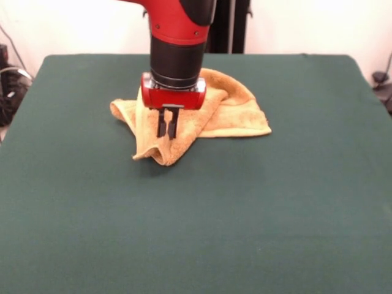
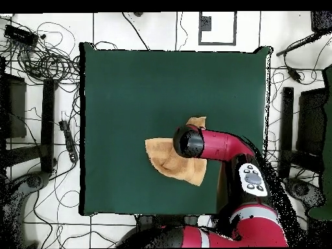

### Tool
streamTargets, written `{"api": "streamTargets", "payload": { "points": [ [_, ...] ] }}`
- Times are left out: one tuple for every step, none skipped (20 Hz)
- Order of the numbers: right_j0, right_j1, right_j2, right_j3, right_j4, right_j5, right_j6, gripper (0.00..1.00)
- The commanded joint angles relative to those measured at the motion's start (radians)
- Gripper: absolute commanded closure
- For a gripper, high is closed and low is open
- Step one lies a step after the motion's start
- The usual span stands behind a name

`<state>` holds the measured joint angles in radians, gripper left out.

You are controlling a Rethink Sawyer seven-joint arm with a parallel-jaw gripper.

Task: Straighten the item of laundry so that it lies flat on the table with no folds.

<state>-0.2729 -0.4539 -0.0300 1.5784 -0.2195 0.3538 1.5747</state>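
The yellow-orange towel [image 1: 233,113] lies crumpled on the dark green table [image 1: 275,202], toward its far middle. It is folded over itself, with a doubled flap reaching toward the near side and ending in a raised fold [image 1: 162,154]. My gripper [image 1: 167,135] hangs straight down over that flap, its two black fingers close together and the tips just above or touching the cloth. I cannot see any cloth pinched between them. In the overhead view the arm's wrist [image 2: 188,141] covers the gripper and the towel's middle. The towel [image 2: 170,162] shows on both sides of it.
The table's green cloth [image 2: 142,91] spreads wide on all sides of the towel. Cables and equipment [image 2: 45,65] lie on the floor beside the table. The robot's base [image 2: 249,220] stands at the table's edge.
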Motion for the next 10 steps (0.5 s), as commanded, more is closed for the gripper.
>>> {"api": "streamTargets", "payload": {
  "points": [
    [0.048, 0.022, 0.088, 0.06, 0.037, 0.129, 0.115, 1.0],
    [0.049, 0.02, 0.087, 0.061, 0.037, 0.128, 0.116, 1.0],
    [0.05, 0.019, 0.086, 0.06, 0.037, 0.132, 0.115, 1.0],
    [0.052, 0.017, 0.085, 0.06, 0.038, 0.135, 0.115, 1.0],
    [0.054, 0.015, 0.083, 0.058, 0.038, 0.14, 0.114, 1.0],
    [0.056, 0.014, 0.081, 0.057, 0.039, 0.145, 0.115, 1.0],
    [0.059, 0.012, 0.079, 0.054, 0.04, 0.153, 0.115, 1.0],
    [0.061, 0.01, 0.077, 0.052, 0.042, 0.161, 0.115, 1.0],
    [0.063, 0.008, 0.076, 0.05, 0.043, 0.168, 0.115, 1.0],
    [0.065, 0.006, 0.074, 0.048, 0.044, 0.175, 0.116, 1.0]
  ]
}}
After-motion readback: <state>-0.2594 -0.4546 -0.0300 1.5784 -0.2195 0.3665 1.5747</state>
